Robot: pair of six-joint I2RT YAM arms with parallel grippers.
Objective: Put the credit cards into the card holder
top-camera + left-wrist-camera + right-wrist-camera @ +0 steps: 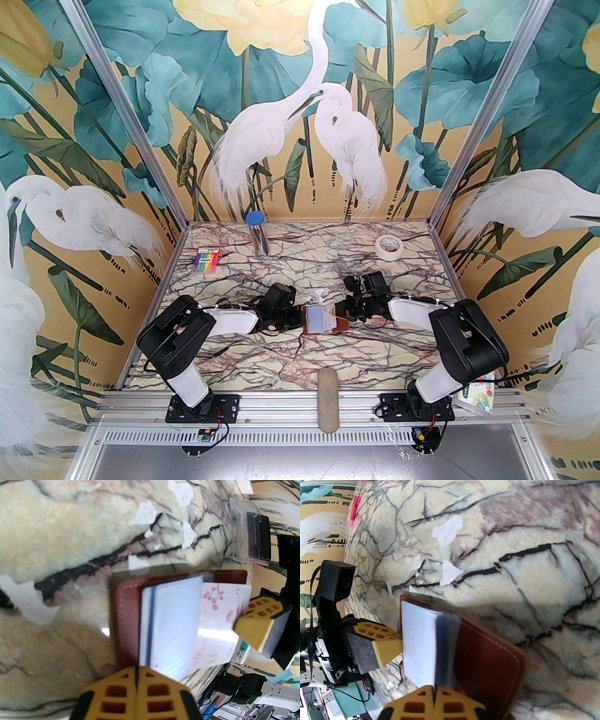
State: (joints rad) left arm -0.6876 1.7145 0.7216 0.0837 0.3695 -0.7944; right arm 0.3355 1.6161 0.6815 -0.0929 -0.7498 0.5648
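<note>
At the middle of the table (pixel 281 361), the card holder (pixel 323 322) is laid open, brown leather down and pale sleeves (pixel 173 625) up. It is flanked by both grippers. The left gripper (pixel 136 676) is clenched on the left edge of the sleeves, fingers pressed together with no gap seen. The right gripper (pixel 434 696) is clamped on the outer end of a credit card (pixel 220 618), pink-white with a blossom print and "VIP" lettering. The card's other end is tucked under the top sleeve, and roughly half sticks out to the right. Whether it sits inside a pocket or only beneath the sleeve cannot be told. A clear plastic case (pixel 248 536) with dark contents is seen just beyond the holder, apart from it. Toward the far-left corner a rainbow pen pack (pixel 206 260) is placed. At the far edge is a blue-capped tube (pixel 257 234), and near the far-right corner a tape roll (pixel 389 245).
</note>
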